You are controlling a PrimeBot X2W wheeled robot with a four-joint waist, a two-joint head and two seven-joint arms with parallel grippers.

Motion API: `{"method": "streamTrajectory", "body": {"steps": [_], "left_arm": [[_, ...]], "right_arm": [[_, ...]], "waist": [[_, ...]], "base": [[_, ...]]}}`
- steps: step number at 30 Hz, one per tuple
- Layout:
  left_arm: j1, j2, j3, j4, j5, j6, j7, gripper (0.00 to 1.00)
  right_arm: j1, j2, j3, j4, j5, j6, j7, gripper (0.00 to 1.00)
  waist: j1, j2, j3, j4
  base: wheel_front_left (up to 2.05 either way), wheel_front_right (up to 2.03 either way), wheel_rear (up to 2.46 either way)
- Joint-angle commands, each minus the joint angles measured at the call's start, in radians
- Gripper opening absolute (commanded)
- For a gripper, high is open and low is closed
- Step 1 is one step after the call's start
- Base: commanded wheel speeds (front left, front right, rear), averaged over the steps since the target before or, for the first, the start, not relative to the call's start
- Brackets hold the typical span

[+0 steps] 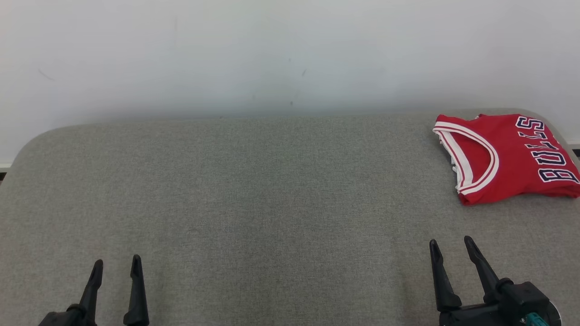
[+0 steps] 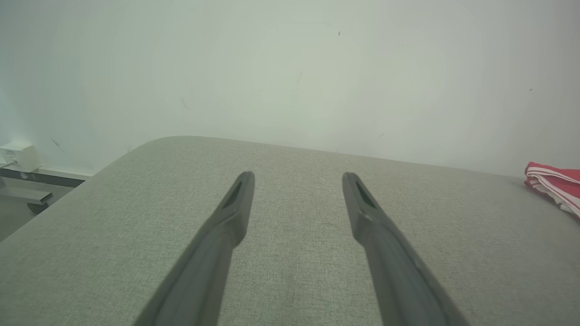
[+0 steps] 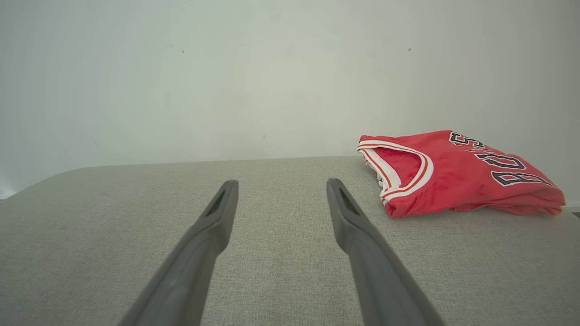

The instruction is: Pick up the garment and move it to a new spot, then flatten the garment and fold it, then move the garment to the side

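Both wide and empty: left end effector, right end effector. The jersey lies folded on the counter, far right; I'd send the right one, pinching every layer at its near edge.

The red garment bears the one readable word, "BULLS", in dark capitals edged with white, running along the side farthest from its striped opening. In the right wrist view the same word is foreshortened: "BU" and a final "S" read, the middle letters unclear
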Motion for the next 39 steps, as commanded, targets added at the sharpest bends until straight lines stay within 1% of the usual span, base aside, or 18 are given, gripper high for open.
{"method": "streamTrajectory", "body": {"steps": [1,9,12,13,18,26,27,29,30,39], "left_arm": [[-0.008,0.003,0.002,0.002,-0.001,-0.006,-0.001,1.00],[-0.009,0.001,0.003,0.001,0.002,-0.003,-0.001,1.00],[-0.012,0.001,0.008,0.001,0.015,0.011,-0.001,1.00],[-0.002,-0.002,0.006,0.005,0.003,0.010,0.001,0.00],[0.022,-0.017,0.003,0.053,-0.011,0.010,0.008,0.00],[0.000,-0.020,0.012,0.063,-0.163,0.002,0.053,0.00],[0.000,-0.020,0.012,0.063,-0.163,0.002,0.053,0.00],[-0.003,-0.021,0.012,0.063,-0.199,0.001,0.062,0.00],[-0.006,-0.021,0.011,0.064,-0.235,-0.001,0.070,0.00],[-0.022,-0.024,0.013,0.067,-0.384,-0.009,0.108,0.00]], "right_arm": [[-0.007,0.004,-0.002,0.002,-0.002,-0.003,-0.004,1.00],[-0.002,0.007,0.000,0.003,0.000,-0.003,-0.008,1.00],[-0.001,0.009,0.000,0.001,0.001,-0.003,-0.009,1.00],[-0.001,0.006,0.001,0.003,0.002,0.000,-0.003,0.00],[0.029,0.008,0.003,0.048,0.010,0.000,0.003,0.00],[0.014,0.010,-0.012,0.048,0.171,0.000,0.040,0.00],[0.014,0.010,-0.012,0.048,0.171,0.000,0.040,0.00],[0.010,0.010,-0.016,0.049,0.209,0.000,0.049,0.00],[0.006,0.011,-0.019,0.049,0.246,0.000,0.058,0.00],[-0.009,0.014,-0.035,0.049,0.401,0.000,0.095,0.00]], "waist": [[0.0000,-0.0001,0.000,-0.002],[0.0000,-0.0001,-0.003,-0.005],[0.0000,-0.0001,-0.004,-0.004],[0.0000,-0.0001,-0.004,-0.004],[0.0000,-0.0001,-0.004,-0.004],[0.0000,-0.0001,-0.003,-0.005],[0.0000,-0.0001,-0.003,-0.005],[0.0000,-0.0001,-0.002,-0.005],[0.0000,-0.0001,-0.002,-0.005],[0.0000,-0.0001,-0.001,-0.006]], "base": [[0.00,0.00,0.00],[0.00,0.00,0.00],[0.00,0.00,0.00],[0.00,0.00,0.00],[0.00,0.00,0.00],[0.00,0.00,0.00],[0.00,0.00,0.00],[0.00,0.00,0.00],[0.00,0.00,0.00],[0.00,0.00,0.00]]}}
